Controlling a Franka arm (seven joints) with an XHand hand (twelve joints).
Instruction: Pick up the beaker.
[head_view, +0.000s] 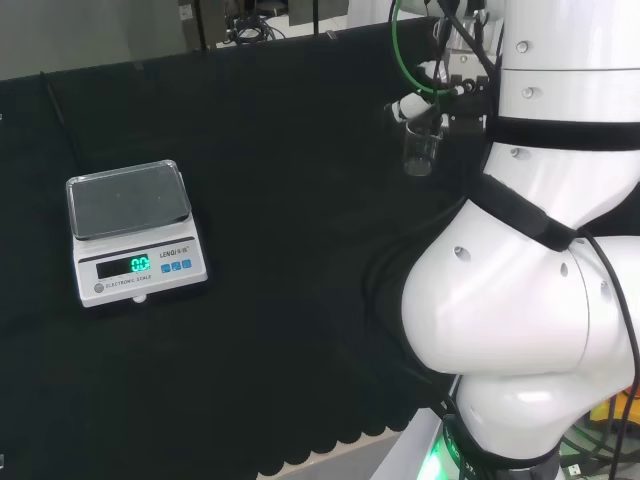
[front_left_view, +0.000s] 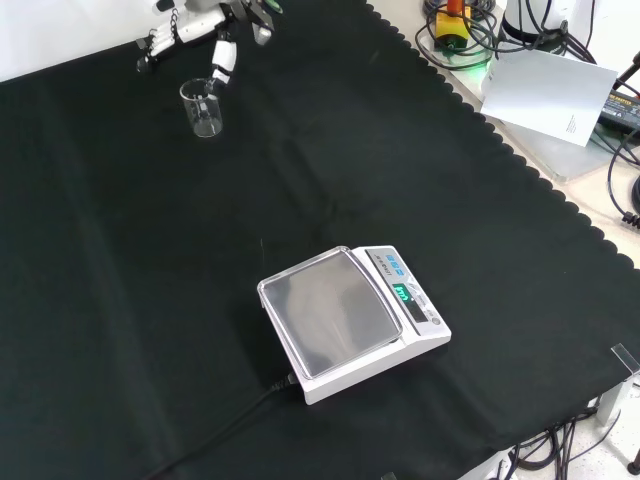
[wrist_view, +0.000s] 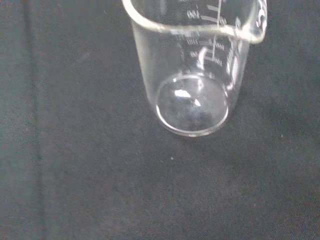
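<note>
Even, bright room light; glare spots glint inside the beaker (wrist_view: 192, 107); shadows faint.

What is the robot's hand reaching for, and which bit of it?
The hand is at the rim of the beaker, a finger reaching down to it. Whether it really grips the rim yet cannot be told.

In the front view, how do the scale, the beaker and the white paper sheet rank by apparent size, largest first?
1. Scale, nearest the camera, so partly perspective.
2. White paper sheet.
3. Beaker, clearly smallest.
</note>
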